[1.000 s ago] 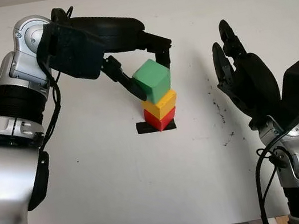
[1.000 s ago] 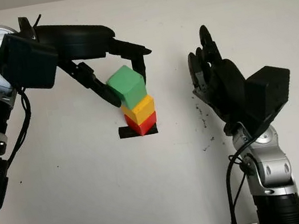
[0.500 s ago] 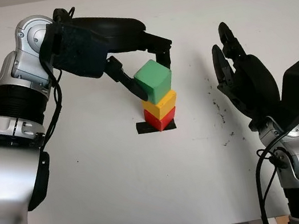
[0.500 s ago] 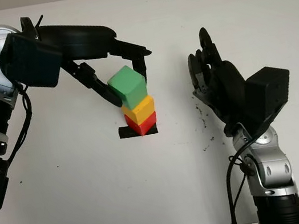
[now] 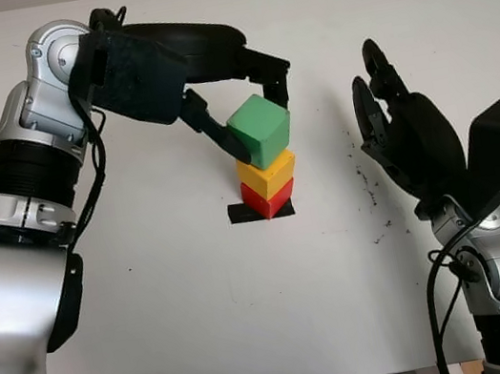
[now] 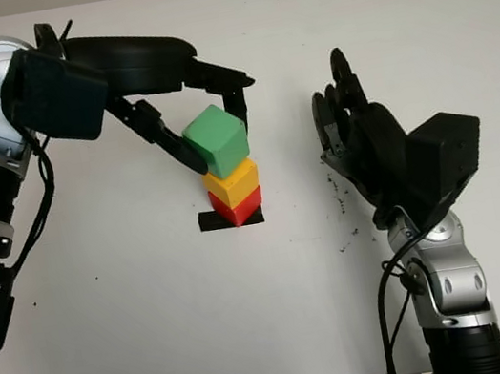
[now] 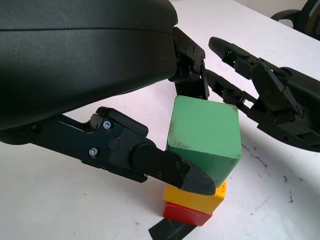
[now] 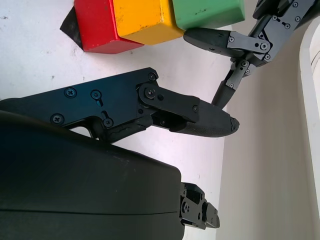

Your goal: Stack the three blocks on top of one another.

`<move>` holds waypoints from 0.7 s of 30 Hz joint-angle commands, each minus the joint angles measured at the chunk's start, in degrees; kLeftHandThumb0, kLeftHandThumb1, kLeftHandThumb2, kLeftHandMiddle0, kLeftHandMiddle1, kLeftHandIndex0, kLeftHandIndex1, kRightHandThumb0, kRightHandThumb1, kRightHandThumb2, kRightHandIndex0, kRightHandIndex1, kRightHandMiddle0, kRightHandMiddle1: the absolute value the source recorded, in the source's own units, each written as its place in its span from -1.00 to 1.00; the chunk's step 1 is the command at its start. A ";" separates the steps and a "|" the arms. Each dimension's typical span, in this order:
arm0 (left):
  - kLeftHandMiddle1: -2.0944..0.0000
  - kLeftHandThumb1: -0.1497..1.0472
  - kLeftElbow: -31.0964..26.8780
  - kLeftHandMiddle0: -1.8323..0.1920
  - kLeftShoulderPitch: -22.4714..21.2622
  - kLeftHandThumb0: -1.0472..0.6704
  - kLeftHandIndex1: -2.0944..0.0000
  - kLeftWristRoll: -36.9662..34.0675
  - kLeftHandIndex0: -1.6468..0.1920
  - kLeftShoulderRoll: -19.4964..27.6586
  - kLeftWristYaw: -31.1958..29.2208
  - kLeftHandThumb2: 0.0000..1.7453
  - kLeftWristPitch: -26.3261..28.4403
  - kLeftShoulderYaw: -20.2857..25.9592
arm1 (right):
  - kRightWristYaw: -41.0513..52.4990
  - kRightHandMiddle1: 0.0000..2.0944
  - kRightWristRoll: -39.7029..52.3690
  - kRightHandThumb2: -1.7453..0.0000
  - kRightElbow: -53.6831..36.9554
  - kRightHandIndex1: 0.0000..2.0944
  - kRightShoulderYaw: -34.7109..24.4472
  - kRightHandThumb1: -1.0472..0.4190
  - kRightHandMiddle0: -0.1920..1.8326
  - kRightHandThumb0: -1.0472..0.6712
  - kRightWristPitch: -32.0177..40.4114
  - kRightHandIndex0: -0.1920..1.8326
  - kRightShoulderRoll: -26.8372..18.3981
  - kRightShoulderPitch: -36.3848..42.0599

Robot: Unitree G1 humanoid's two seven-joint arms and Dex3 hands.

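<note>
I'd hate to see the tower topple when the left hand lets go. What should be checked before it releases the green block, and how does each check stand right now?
1. Yellow block sits squarely on red block: ok.
2. Red block stands on the black tape mark: ok.
3. Green block lies flat on the yellow one: not ok, it looks tilted and twisted out of line.
4. Green block's weight fully borne by the yellow block: cannot tell.
5. Left hand grips the green block from both sides: ok.
6. Right hand, open, is held apart from the stack on its right side: ok.
</note>
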 commanded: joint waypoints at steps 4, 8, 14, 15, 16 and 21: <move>0.95 1.00 -1.14 0.71 -0.52 -0.36 -0.32 -0.56 0.46 0.35 -0.90 -0.86 0.29 -0.08 | 0.31 -1.00 0.08 0.24 -0.60 -1.00 -0.26 -1.00 -1.00 -0.49 0.15 -1.00 -0.37 0.70; 0.95 1.00 -1.18 0.71 -0.43 -0.36 -0.32 -0.53 0.46 0.43 -1.03 -0.86 0.37 -0.11 | 0.02 -1.00 -0.06 0.25 -0.69 -1.00 -0.29 -1.00 -1.00 -0.49 0.35 -1.00 -0.29 0.67; 0.95 1.00 -1.31 0.72 -0.06 -0.36 -0.35 -1.00 0.47 0.45 -1.74 -0.86 0.44 0.03 | -0.01 -1.00 0.00 0.25 -0.79 -1.00 -0.28 -1.00 -1.00 -0.48 0.32 -1.00 -0.24 0.71; 0.95 1.00 -1.31 0.72 0.02 -0.36 -0.36 -1.14 0.48 0.44 -1.86 -0.86 0.47 0.10 | -0.02 -1.00 -0.06 0.25 -0.88 -1.00 -0.21 -1.00 -1.00 -0.49 0.34 -1.00 -0.25 0.72; 0.95 1.00 -1.45 0.72 0.12 -0.36 -0.36 -1.23 0.48 0.45 -2.01 -0.86 0.66 0.12 | -0.01 -1.00 -0.16 0.25 -0.87 -1.00 -0.13 -1.00 -1.00 -0.49 0.26 -1.00 -0.26 0.71; 0.95 1.00 -2.32 0.73 0.62 -0.34 -0.36 -1.50 0.48 0.43 -2.10 -0.88 1.44 0.15 | -0.05 -1.00 -0.12 0.25 -0.61 -1.00 -0.12 -1.00 -1.00 -0.49 0.13 -1.00 -0.06 0.63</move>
